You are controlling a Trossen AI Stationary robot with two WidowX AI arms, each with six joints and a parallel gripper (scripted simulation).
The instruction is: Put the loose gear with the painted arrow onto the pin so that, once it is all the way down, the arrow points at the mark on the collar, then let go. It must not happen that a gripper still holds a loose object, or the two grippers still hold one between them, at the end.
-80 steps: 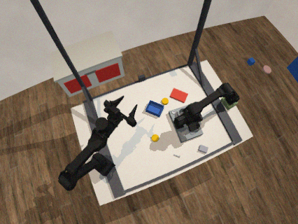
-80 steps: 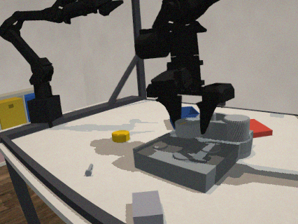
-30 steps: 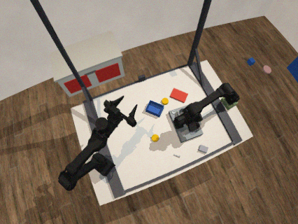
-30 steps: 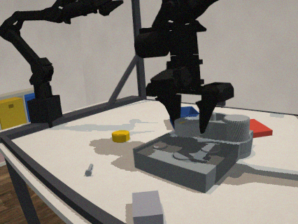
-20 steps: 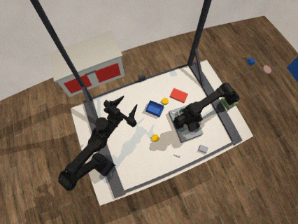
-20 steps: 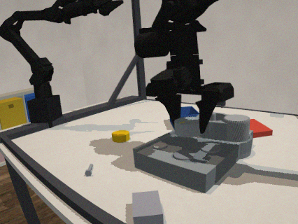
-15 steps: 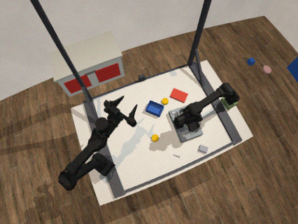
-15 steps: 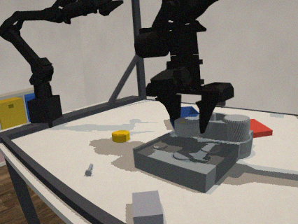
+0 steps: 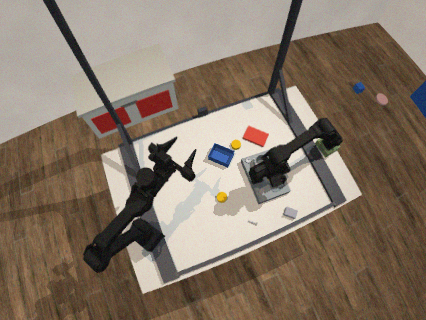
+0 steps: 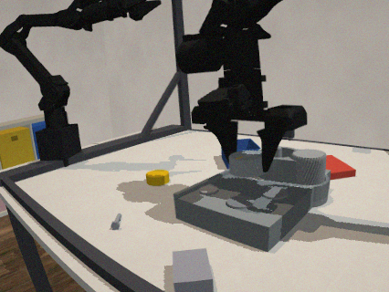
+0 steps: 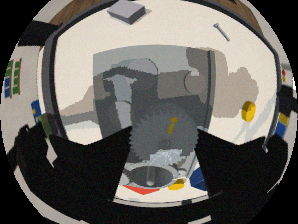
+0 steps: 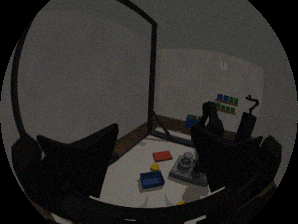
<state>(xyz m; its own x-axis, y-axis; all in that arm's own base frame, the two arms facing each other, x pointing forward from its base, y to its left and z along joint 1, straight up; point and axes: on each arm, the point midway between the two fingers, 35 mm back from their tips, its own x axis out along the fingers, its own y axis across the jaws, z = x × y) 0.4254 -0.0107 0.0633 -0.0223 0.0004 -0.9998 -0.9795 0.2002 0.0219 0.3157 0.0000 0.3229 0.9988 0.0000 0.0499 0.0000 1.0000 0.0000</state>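
- Pale wall (image 9: 200, 30) (image 10: 320, 68) (image 12: 85, 75) behind; white table top (image 9: 200, 240) (image 10: 91, 196) (image 11: 75, 75) (image 12: 125, 175) in a dark frame. Landmark: grey fixture (image 9: 275, 195) (image 10: 228, 225) (image 11: 175, 55) (image 12: 187, 178).
- Left gripper (image 9: 270, 175) (image 10: 248, 161) (image 11: 163, 131) over the fixture, claw clamped on the toothed gear (image 11: 165, 137). Painted arrow (image 11: 173, 125) faces up in the left wrist view, leaning slightly right.
- Beyond the gear in that view, at the fixture: round collar (image 11: 129, 176), with what looks like the pin (image 11: 151, 181) inside. Collar's mark: cannot make it out.
- Right gripper (image 9: 184, 145) (image 10: 152, 4) (image 12: 155, 126) well apart from the fixture, raised, claw wide apart, nothing in it.
- Blue tray (image 9: 221, 155) (image 10: 247, 145) (image 11: 199, 179) (image 12: 152, 180) and red block (image 9: 255, 136) (image 10: 340, 167) (image 11: 141, 190) (image 12: 162, 156) lie outside the fixture.
- Step in hand, my reading: lining up, gear not yet on the pin.
- Next move: bring the bore over the pin, settle the turn against the mark, lower straight. If teeth must mesh, the gear may twist on the way down; allow for that. Release only once fully down, then back both arms off.
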